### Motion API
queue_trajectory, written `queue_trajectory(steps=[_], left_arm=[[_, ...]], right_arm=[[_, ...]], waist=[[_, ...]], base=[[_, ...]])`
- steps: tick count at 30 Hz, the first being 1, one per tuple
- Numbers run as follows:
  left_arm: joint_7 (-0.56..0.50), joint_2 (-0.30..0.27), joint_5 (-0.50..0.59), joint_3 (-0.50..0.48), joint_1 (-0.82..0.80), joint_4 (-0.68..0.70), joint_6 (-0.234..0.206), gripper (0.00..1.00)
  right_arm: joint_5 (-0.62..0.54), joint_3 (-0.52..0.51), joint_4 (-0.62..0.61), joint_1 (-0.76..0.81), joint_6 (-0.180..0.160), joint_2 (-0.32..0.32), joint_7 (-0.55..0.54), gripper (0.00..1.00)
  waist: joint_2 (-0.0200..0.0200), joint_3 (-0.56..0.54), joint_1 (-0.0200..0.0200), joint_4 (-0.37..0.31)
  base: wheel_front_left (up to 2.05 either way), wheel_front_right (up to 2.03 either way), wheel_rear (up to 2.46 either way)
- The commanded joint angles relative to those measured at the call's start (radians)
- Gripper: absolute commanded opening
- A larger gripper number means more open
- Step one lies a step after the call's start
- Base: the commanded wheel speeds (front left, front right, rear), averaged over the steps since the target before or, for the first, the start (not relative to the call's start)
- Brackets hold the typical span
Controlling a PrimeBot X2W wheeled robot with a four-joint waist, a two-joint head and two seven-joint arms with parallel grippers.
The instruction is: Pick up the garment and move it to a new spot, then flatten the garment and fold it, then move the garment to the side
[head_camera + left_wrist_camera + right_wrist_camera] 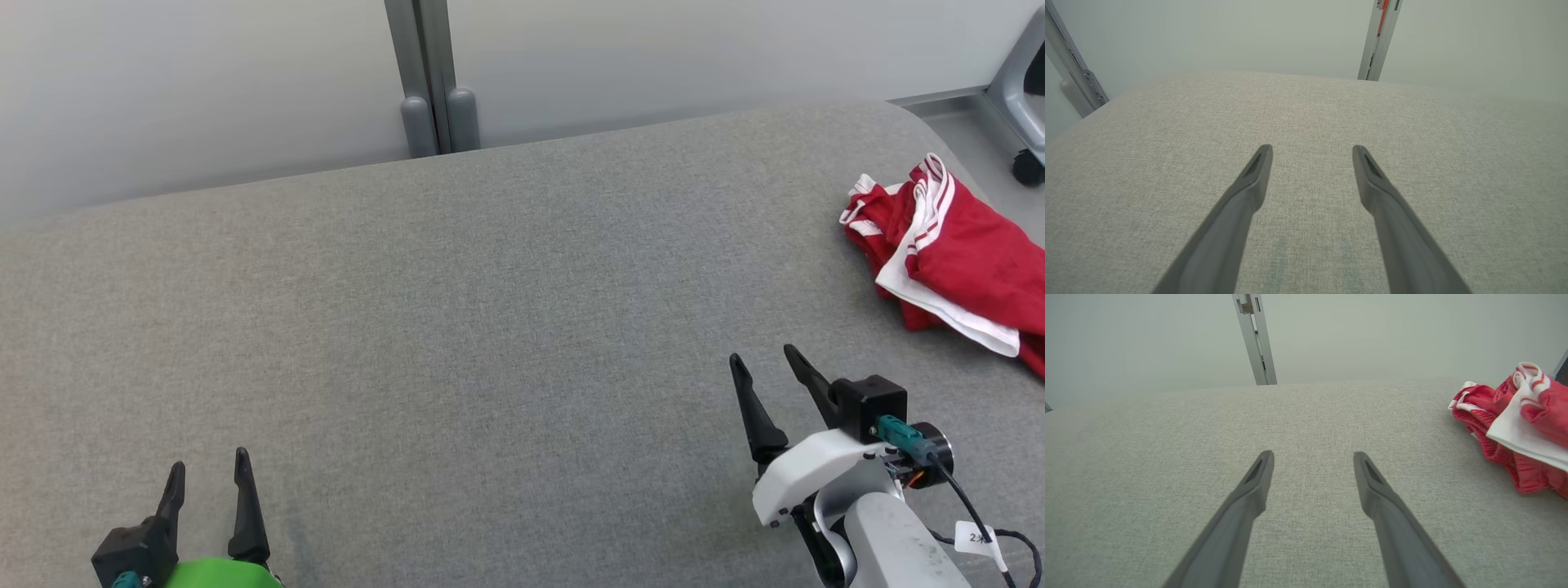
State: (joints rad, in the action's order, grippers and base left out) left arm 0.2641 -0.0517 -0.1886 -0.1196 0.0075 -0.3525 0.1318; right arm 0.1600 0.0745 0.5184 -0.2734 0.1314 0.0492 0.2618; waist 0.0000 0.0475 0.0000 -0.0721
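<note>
A folded red garment with white trim lies in layers at the far right of the grey fabric table; the right wrist view has the garment at its right edge. My right gripper hovers open over the table, left of and nearer than the garment, with nothing between its fingers. My left gripper stands open at the lower left, far from the garment, and its fingers are spread over bare fabric.
A pale wall with a grey vertical post runs behind the table's far edge. A chair base with a caster stands on the floor past the table's rounded right corner.
</note>
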Motion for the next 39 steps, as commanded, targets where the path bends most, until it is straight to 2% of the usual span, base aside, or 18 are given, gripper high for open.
queue_trajectory(steps=[1, 5, 6, 10, 39], left_arm=[[-0.001, -0.001, -0.012, 0.003, 0.017, 0.005, -0.002, 1.00], [-0.001, 0.000, -0.041, 0.011, 0.031, 0.004, -0.002, 1.00], [0.000, 0.000, -0.044, 0.012, 0.023, 0.001, 0.000, 0.00], [-0.003, 0.008, -0.052, 0.013, 0.024, -0.033, 0.000, 0.00], [-0.135, 0.005, -0.535, 0.010, -0.029, 0.020, 0.000, 0.00]], right_arm=[[0.013, 0.002, 0.001, 0.021, -0.002, 0.004, 0.004, 1.00], [0.016, 0.005, -0.001, 0.037, -0.002, 0.004, 0.004, 1.00], [0.009, 0.004, 0.000, 0.025, 0.000, 0.000, 0.000, 0.00], [0.014, 0.002, 0.028, 0.046, 0.000, -0.006, -0.005, 0.00], [0.520, -0.065, -0.082, 0.088, 0.000, -0.003, -0.135, 0.00]], waist=[[0.0000, -0.021, 0.0000, 0.012], [0.0000, -0.029, 0.0000, 0.015], [0.0000, -0.028, 0.0000, 0.013], [0.0000, -0.029, 0.0000, 0.014], [0.0000, -0.032, 0.0000, 0.027]], base=[[0.00, 0.00, 0.00], [0.00, 0.00, 0.00], [0.00, 0.00, 0.00], [0.00, 0.00, 0.00], [0.00, 0.00, 0.00]])
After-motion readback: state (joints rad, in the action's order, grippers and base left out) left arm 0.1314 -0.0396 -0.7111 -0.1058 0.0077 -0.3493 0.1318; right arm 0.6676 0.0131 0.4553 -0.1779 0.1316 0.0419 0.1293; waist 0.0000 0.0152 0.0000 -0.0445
